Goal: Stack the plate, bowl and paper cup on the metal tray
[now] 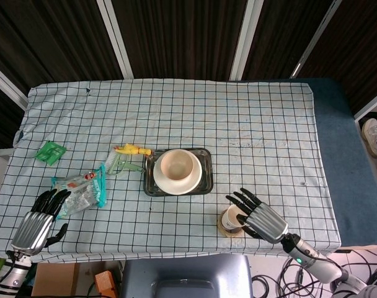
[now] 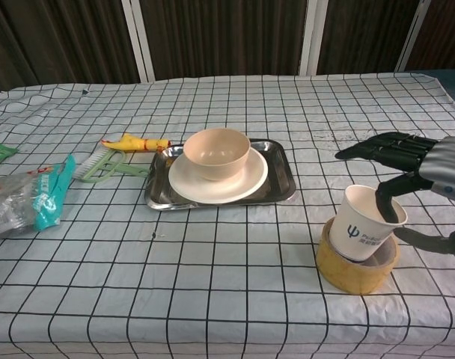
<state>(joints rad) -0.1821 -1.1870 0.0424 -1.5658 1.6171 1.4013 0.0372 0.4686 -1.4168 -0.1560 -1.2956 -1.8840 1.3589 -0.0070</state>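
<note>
The metal tray (image 2: 284, 179) (image 1: 208, 171) sits mid-table with a cream plate (image 2: 250, 179) (image 1: 198, 177) on it and a beige bowl (image 2: 216, 152) (image 1: 177, 166) on the plate. At the front right, a white paper cup (image 2: 366, 224) (image 1: 230, 218) stands tilted in a yellow tape roll (image 2: 347, 273) (image 1: 224, 231). My right hand (image 2: 418, 191) (image 1: 257, 217) pinches the cup's rim, one finger inside and one below outside, the others spread above. Near the front left edge my left hand (image 1: 36, 220) hovers with fingers apart and holds nothing.
A green-handled brush (image 2: 108, 164) and a yellow rubber chicken (image 2: 134, 142) lie just left of the tray. A crumpled plastic bag (image 2: 25, 202) (image 1: 80, 189) is by my left hand. A small green packet (image 1: 50, 151) sits at the far left.
</note>
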